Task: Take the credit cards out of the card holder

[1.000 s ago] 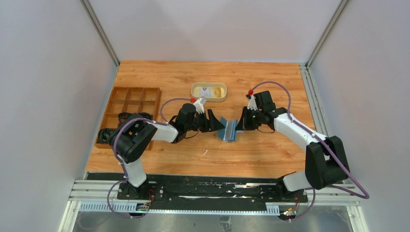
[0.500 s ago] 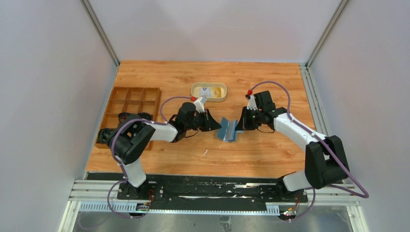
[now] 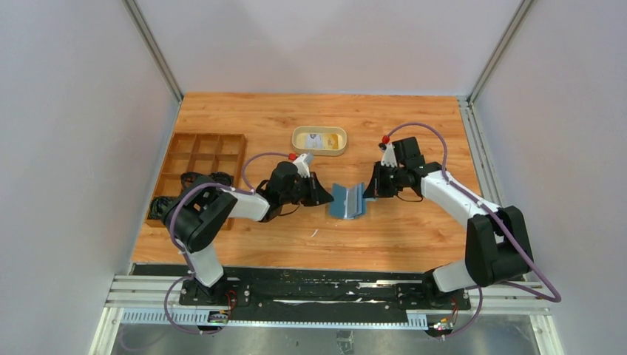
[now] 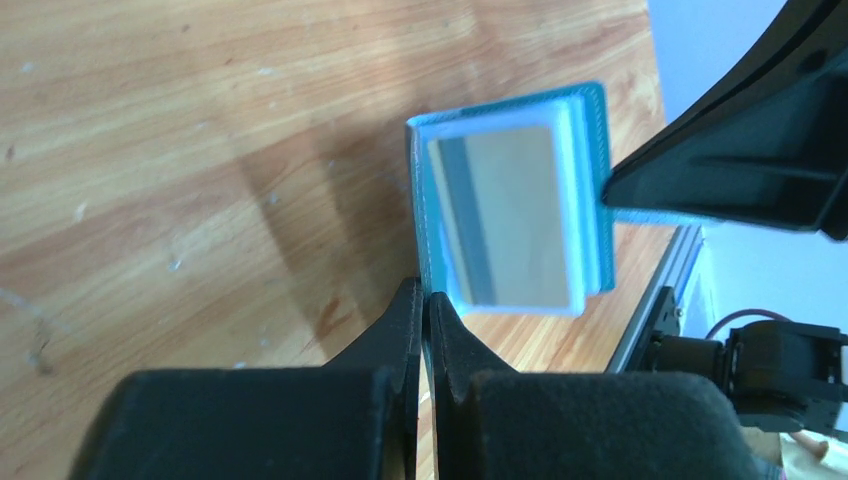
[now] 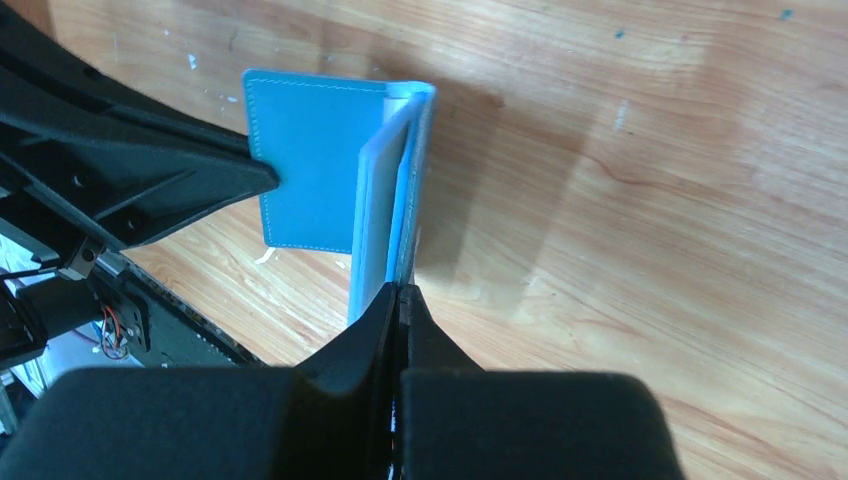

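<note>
Left fingers (image 4: 400,335) — now on card holder (image 3: 346,201)

So the table (image 3: 399,126) is orange-brown wood-grain, filling the middle of the top view, with grey walls on three sides and a metal rail along the bottom edge. Up close the wood has little white specks and scuffs. A brown divided box (image 3: 209,136) sits flat at the left edge. A small oval beige tray (image 3: 296,140) is upper centre. Right in the middle the blue wallet (image 3: 346,200) stands open on its edge; can't tell if it's actually touching the wood. There's also a tiny white fleck (image 3: 314,233) below it, toward the bottom.
</note>
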You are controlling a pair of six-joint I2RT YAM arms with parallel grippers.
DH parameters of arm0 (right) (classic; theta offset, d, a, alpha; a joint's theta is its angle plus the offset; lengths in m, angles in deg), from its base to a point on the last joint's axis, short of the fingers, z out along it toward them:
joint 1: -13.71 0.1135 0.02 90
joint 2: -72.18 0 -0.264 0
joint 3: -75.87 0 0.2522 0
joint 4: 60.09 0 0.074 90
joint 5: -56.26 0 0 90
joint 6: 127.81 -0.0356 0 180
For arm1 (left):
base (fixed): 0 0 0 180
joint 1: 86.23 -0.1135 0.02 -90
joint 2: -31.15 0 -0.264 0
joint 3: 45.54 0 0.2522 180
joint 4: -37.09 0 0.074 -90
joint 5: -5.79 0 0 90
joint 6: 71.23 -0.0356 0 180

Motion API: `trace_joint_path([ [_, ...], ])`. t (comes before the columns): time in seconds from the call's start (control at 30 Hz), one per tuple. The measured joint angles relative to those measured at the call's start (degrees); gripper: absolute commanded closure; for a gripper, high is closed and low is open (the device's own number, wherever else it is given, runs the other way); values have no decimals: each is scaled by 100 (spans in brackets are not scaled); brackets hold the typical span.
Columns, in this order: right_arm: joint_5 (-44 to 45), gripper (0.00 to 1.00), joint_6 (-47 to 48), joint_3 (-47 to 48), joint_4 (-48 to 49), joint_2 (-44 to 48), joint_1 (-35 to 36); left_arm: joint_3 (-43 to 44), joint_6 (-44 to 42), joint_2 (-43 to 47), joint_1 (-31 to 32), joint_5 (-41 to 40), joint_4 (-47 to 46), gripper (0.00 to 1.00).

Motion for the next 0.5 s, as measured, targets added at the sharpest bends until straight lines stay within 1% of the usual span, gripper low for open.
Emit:
trace_joint_path([
  [0.13,-70,100,-7,-22,2,-50,-201,-315,-15,127,0,-221,33,100],
  [0.3,-208,100,-20,-11,50,-96,-212,-581,7,140,2,-358,15,99],
  [0.37,-247,100,-24,0,92,-175,-212,-660,37,140,2,-369,-26,80],
  [0.4,-260,100,-24,0,116,-212,-212,-682,63,140,0,-369,-59,73],
  [0.5,-293,100,-33,0,227,-356,-219,-743,136,140,2,-350,-116,58],
])
